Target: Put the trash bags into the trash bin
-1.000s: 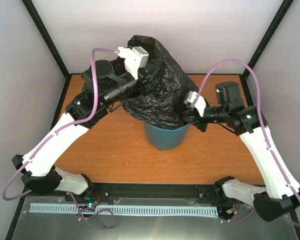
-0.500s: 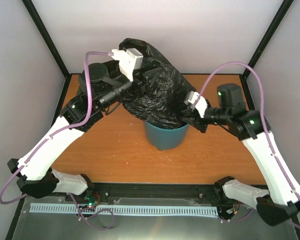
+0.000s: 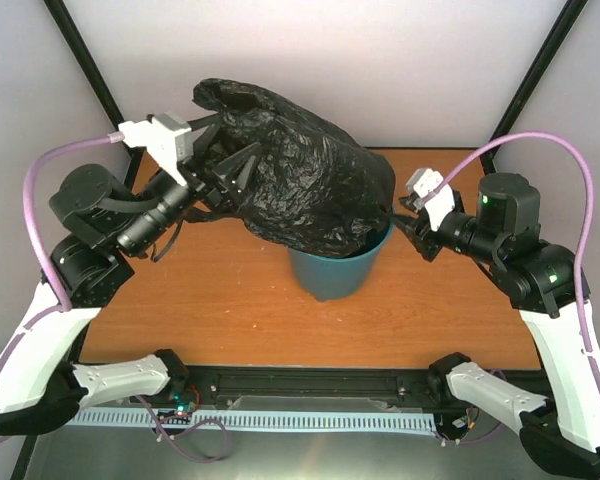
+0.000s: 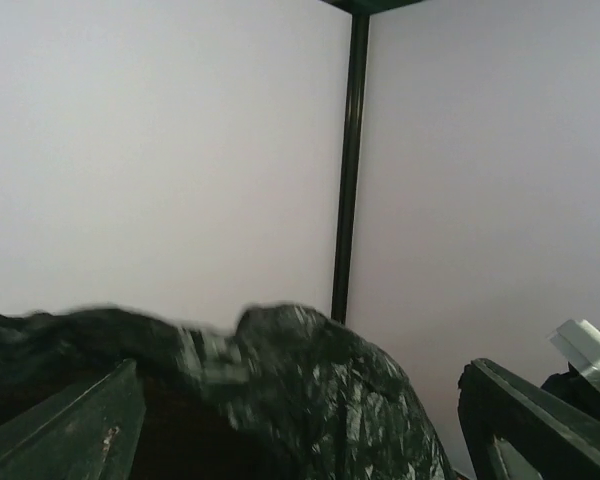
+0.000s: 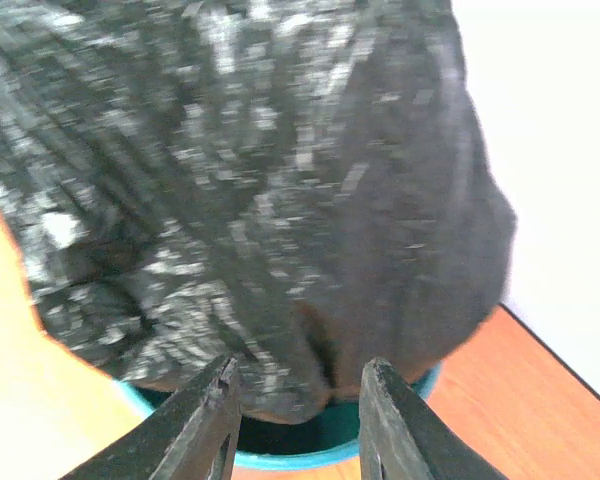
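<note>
Bulging above the trash bin (image 3: 332, 272), trash bag (image 3: 305, 190) sits base-in, stuffing remains; left gripper (image 3: 236, 168), right gripper (image 3: 401, 221) jaws spread.

No lettering, label, brand mark, number or sign can be read in any of the three views; some surfaces are blurred.

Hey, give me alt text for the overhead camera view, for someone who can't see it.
A crumpled black trash bag bulges out of a teal trash bin in the middle of a wooden table, mostly above the rim. The left gripper is open at the bag's upper left, the right gripper open by the bin's right rim.
</note>
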`<action>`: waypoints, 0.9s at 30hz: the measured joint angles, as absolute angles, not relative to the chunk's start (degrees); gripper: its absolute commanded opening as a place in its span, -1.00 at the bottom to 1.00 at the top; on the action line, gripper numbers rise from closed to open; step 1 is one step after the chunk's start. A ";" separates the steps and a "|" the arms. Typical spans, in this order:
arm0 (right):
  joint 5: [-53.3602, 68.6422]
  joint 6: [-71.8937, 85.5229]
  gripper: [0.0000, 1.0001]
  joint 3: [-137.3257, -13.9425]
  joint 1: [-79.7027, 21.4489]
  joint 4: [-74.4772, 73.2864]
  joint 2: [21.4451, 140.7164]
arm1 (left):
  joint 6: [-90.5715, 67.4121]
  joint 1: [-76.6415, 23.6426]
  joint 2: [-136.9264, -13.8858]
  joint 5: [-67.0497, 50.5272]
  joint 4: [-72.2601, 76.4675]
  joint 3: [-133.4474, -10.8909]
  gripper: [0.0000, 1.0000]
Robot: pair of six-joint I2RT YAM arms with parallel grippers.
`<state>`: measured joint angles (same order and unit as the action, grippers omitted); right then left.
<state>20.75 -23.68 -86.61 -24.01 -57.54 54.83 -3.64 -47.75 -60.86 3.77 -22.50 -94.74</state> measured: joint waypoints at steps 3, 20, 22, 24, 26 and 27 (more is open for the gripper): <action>16.29 -21.37 -0.30 -86.65 -23.77 -54.63 55.72 | -3.66 -47.75 -60.55 3.46 -22.41 -95.04 0.68; 13.67 -10.28 -0.34 -88.62 -6.02 -42.48 66.35 | -4.54 -47.75 -74.96 -5.78 -27.62 -98.85 0.87; 15.94 -9.23 -0.35 -86.87 -3.57 -40.53 68.69 | -4.56 -47.75 -72.03 -5.93 -27.64 -98.98 0.91; 17.65 -8.58 -0.35 -85.06 -2.17 -38.89 70.78 | -4.51 -47.75 -68.86 -6.09 -27.51 -99.00 0.92; 19.38 -8.27 -0.35 -82.26 -1.48 -37.34 72.34 | -4.56 -47.75 -65.36 -6.09 -26.59 -98.52 0.91; 20.53 -8.10 -0.36 -80.73 -1.28 -36.84 72.82 | -4.56 -47.75 -63.46 -5.96 -26.13 -98.15 0.91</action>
<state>20.53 -8.10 -80.73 -1.28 -36.84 72.82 -4.56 -47.75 -63.46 -5.96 -26.13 -98.15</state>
